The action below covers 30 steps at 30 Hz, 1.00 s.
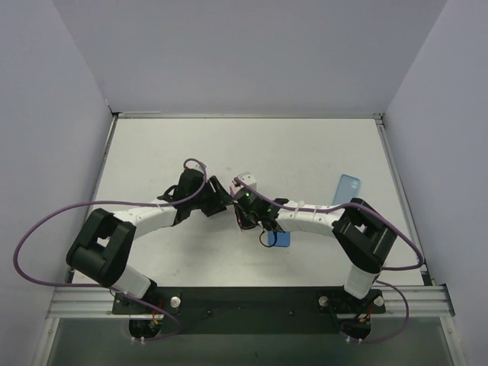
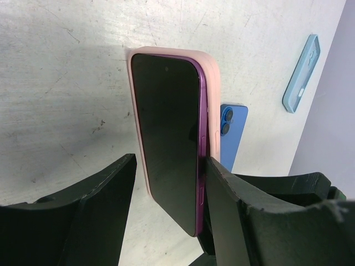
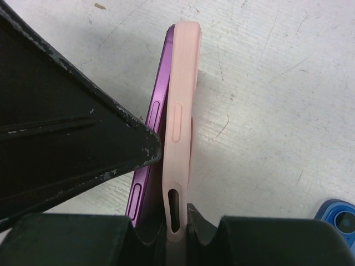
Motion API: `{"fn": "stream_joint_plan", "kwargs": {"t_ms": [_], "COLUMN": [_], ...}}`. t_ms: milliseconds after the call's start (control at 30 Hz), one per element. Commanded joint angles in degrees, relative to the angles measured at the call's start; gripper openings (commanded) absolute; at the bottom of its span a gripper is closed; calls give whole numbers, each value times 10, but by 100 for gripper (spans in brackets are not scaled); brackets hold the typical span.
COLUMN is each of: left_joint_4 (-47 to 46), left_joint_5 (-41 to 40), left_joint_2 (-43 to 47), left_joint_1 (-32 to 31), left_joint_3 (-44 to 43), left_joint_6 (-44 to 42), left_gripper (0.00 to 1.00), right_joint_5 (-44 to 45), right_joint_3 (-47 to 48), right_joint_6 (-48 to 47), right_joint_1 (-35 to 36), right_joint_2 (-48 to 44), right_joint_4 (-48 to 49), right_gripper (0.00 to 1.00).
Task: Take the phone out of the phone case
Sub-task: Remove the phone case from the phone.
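The phone (image 2: 169, 144) is standing on its long side edge over the middle of the table (image 1: 152, 152), half wrapped in its pink phone case (image 2: 213, 83), between the two arms. The right gripper (image 3: 173, 224) is pinching the lower end of the case's side wall, jaws closed down on that thin lip. The left gripper (image 2: 172, 162) is straddling the phone across its width. One finger (image 2: 219, 188) is pressing where the purple side meets the case, but I cannot tell whether the other pad is touching, so whether it is truly clamping is unclear. The phone is looking stiff, glassy and slippery, fairly heavy for its size and breakable if dropped, so it is best taken by its two long metal sides. The case is looking soft and stretchy, bending where pulled, so its lip is the place to peel from. The right wrist view is showing the purple side standing clear of the pink wall along one long side, which the left wrist view is barely showing. The left wrist view is showing the dark screen, plus a blue phone (image 2: 233, 133) lying flat on the table and a light blue case (image 2: 302, 75) nearer the table's right edge.
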State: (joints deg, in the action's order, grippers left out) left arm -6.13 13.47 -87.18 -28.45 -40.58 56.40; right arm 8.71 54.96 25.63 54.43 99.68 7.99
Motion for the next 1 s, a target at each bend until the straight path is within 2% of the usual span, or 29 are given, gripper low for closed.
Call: {"fn": "stream_joint_plan", "kwargs": {"t_ms": [0, 133, 300, 600, 967], "left_joint_4": [16, 15, 152, 278, 288], "left_joint_5": [-11, -3, -51, -130, -165], "left_joint_2": [10, 11, 3, -21, -85], "left_joint_1": [8, 14, 0, -42, -75], "left_joint_3": [10, 10, -56, -129, -148], "left_joint_6": [-8, -17, -72, -90, -65], "left_gripper": [62, 61, 60, 59, 56], "right_joint_5": [-20, -19, -7, -1, -11], "right_joint_3": [-5, -6, -4, 9, 14], "right_joint_6": [14, 14, 9, 3, 12], "right_joint_1": [12, 11, 11, 12, 13], "right_joint_2": [30, 30, 25, 13, 2], "right_joint_4": [-3, -3, -8, -17, -14], "right_gripper": [9, 9, 9, 9, 9]}}
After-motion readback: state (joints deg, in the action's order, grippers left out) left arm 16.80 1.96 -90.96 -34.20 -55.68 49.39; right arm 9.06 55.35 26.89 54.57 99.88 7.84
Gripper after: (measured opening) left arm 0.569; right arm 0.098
